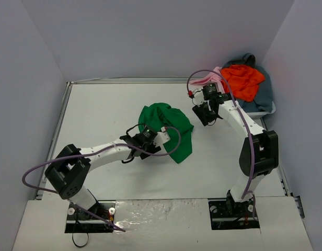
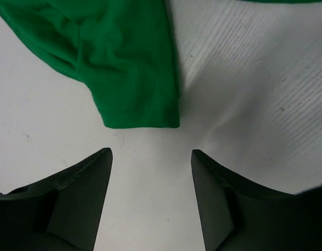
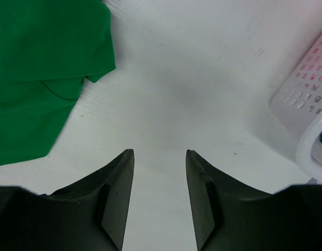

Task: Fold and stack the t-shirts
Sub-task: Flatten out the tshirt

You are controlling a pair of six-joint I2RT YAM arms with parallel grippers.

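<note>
Near the middle of the white table, a bright green shirt in a loose, crumpled heap, not folded, with one flap trailing toward the near edge. At the heap's near-left side, the left hand, reaching in low from the left. Seen from its own wrist: left hand parted to a middling width, holding nothing, only bare table between the dark fingers; a squared hem of the green shirt just ahead of the tips, apart from them. Farther right, the right hand, between the heap and the far-right corner. Hovers over bare table — right hand narrowly parted and holding nothing, green shirt off to its left, the pierced wall of a white basket off to its right. In that corner, the basket heaped with cloth: an orange-red shirt on top, a grey-blue shirt under and behind it, a pink shirt spilling over the left side.
</note>
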